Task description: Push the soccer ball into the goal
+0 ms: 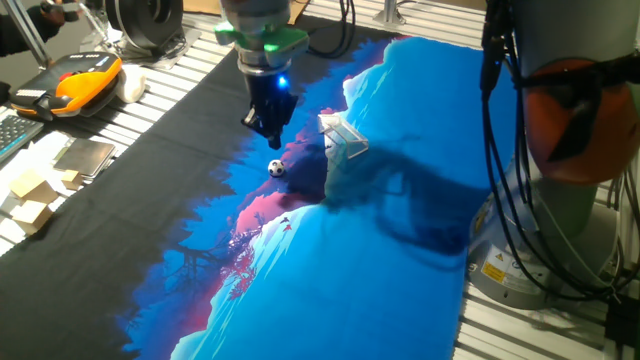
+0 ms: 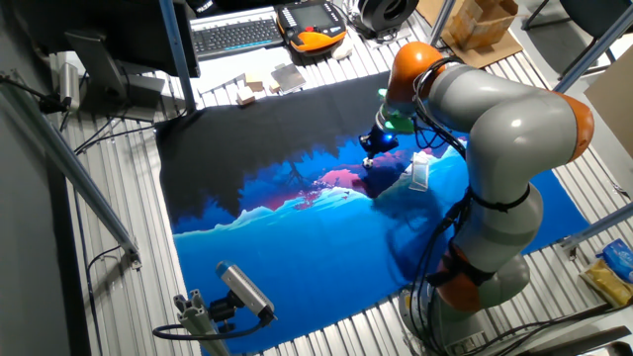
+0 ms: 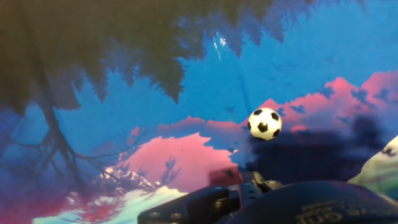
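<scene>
The soccer ball (image 1: 276, 168) is tiny, white with black patches, and lies on the blue and pink printed mat. The goal (image 1: 343, 137) is a small white frame with netting, a short way right of and behind the ball. My gripper (image 1: 269, 130) hangs just above and behind the ball, not touching it, and its dark fingers look shut and empty. In the hand view the ball (image 3: 265, 123) lies right of centre, ahead of the gripper body. In the other fixed view the gripper (image 2: 374, 148) is just left of the goal (image 2: 419, 170).
An orange teach pendant (image 1: 85, 78), a plain white roundish object (image 1: 132, 85) and small cardboard blocks (image 1: 30, 195) lie left of the mat. The arm's base (image 1: 560, 150) and its cables stand at the right. A camera on a stand (image 2: 242, 292) sits at the mat's corner.
</scene>
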`<action>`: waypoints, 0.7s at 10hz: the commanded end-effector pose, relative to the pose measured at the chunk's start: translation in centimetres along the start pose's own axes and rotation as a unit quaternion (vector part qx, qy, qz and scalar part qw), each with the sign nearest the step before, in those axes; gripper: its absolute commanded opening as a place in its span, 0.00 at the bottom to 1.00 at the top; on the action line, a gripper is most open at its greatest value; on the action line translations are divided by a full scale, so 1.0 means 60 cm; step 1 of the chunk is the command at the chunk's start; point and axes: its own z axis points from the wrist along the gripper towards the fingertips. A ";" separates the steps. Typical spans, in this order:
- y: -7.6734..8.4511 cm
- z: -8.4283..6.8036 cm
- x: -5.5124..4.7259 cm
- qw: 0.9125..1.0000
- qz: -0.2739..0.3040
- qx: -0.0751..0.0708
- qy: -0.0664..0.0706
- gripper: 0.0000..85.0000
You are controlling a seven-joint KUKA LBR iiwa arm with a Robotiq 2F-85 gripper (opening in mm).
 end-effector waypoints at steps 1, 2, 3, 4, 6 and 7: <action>0.001 0.000 0.000 1.000 0.007 0.009 -0.004 0.00; 0.001 0.000 0.000 1.000 0.014 0.011 -0.004 0.00; 0.001 0.000 0.000 1.000 0.026 0.008 -0.003 0.00; 0.001 0.000 0.000 0.999 0.032 0.016 -0.009 0.00; 0.001 0.000 0.000 0.999 0.023 0.037 -0.017 0.00; 0.001 0.000 0.000 0.999 0.034 0.033 -0.016 0.00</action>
